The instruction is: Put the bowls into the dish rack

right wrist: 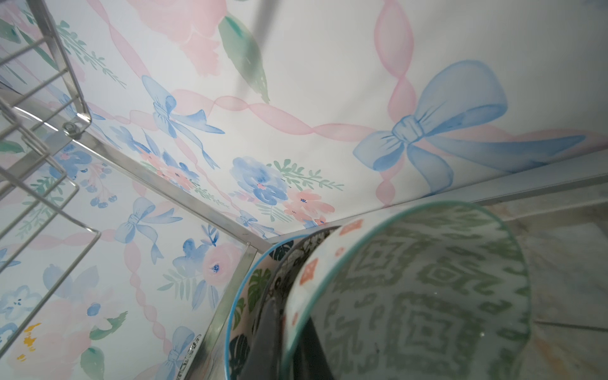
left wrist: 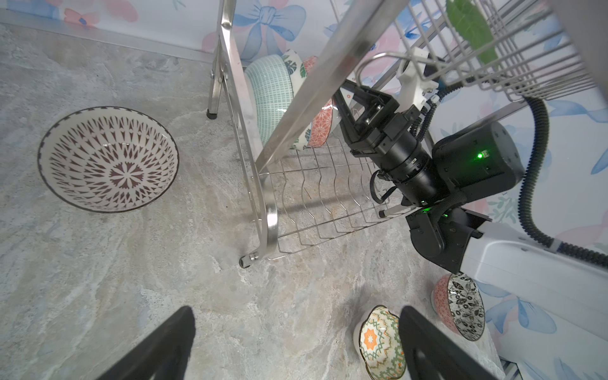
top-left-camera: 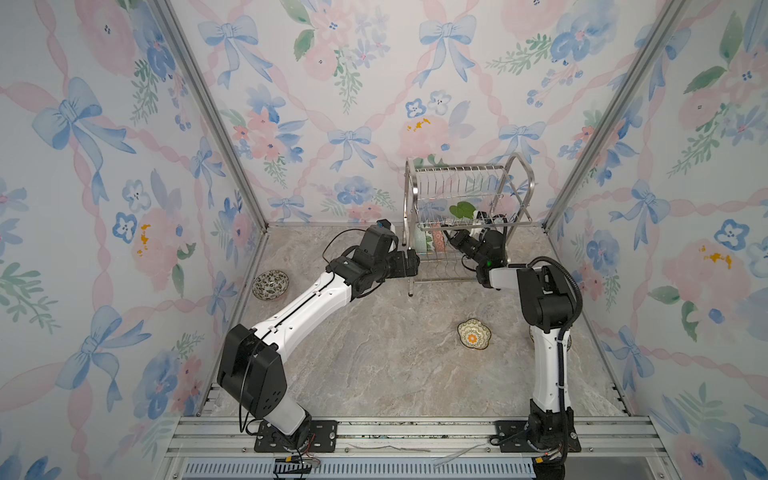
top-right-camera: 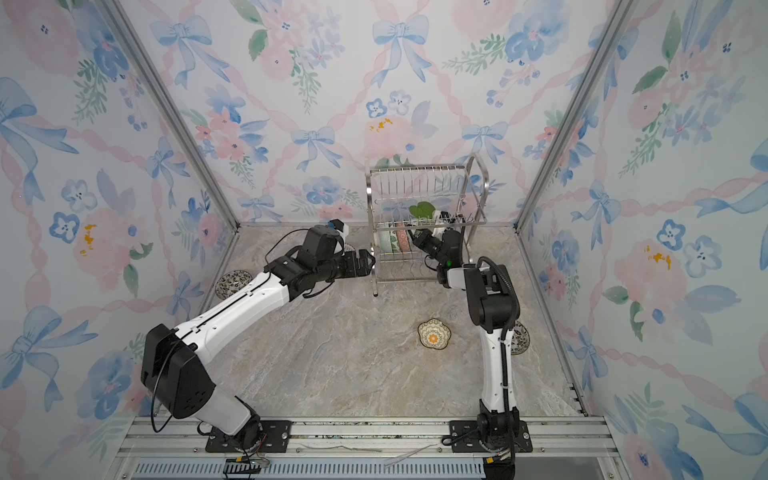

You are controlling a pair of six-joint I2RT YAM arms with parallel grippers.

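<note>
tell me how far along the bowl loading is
Done: mint bowl and leaf bowl stand in the lower tier of the rack; a green leaf-like item in the upper tier is unclear. In hand: the right gripper is shut on the geometric bowl, beside them. Left: lattice bowl, scalloped bowl and two floral bowls sit on the table; the left gripper is open and empty.
</note>
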